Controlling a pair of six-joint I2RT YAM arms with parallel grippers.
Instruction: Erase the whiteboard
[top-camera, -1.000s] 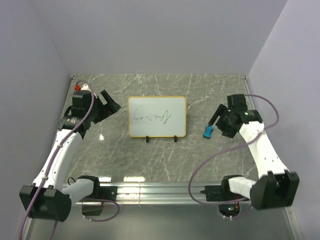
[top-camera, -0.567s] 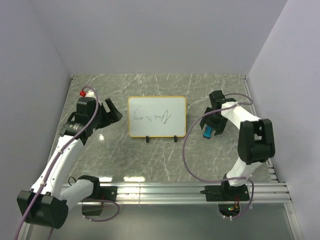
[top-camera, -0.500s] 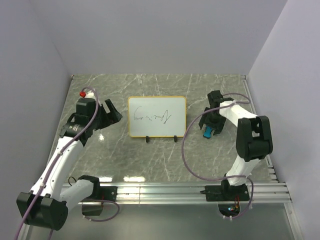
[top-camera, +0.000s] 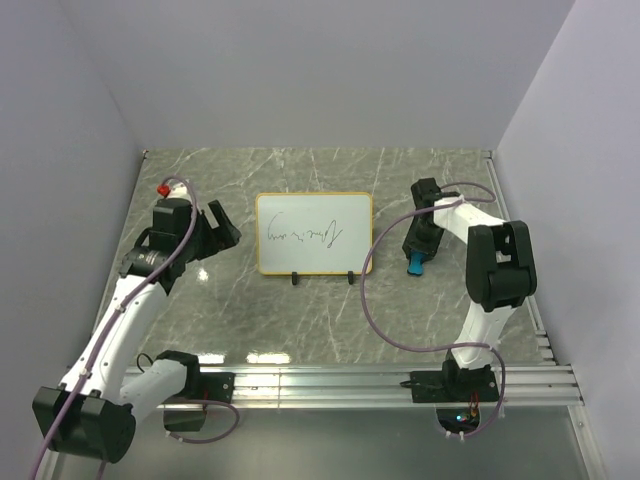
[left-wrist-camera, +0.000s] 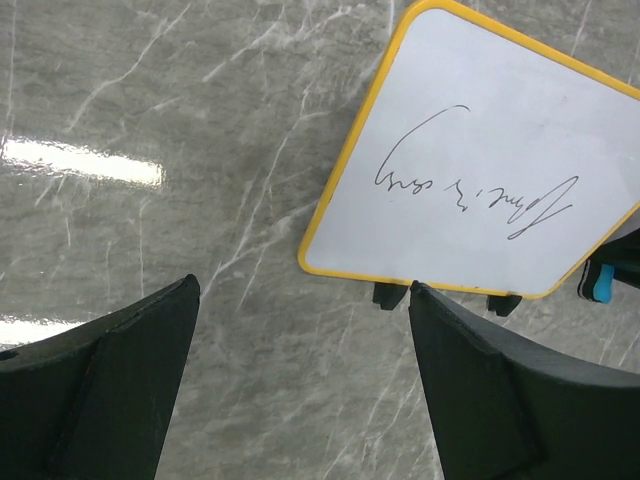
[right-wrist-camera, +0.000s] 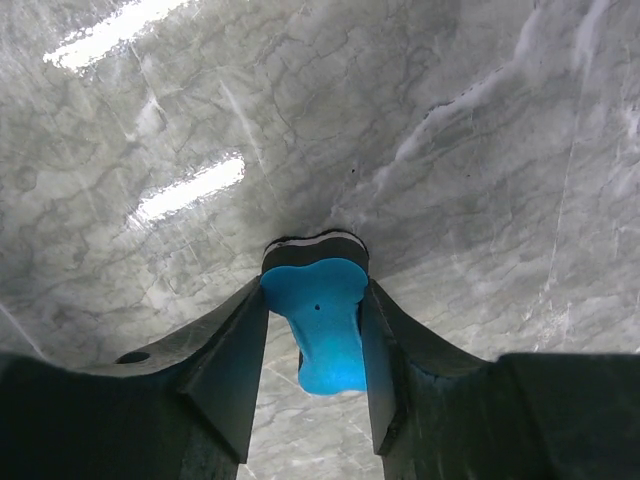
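In the middle of the table (top-camera: 300, 310), the whiteboard (top-camera: 314, 233) is sitting with its black scribble fully intact, so I'm not wiping anything yet. Off to its right, my right gripper (right-wrist-camera: 313, 285) is pinching the blue eraser (right-wrist-camera: 322, 330) on the tabletop. My left gripper (left-wrist-camera: 302, 288) is hovering spread wide, left of the board.

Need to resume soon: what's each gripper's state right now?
Left gripper: open, holding nothing.
Right gripper: closed on the eraser.
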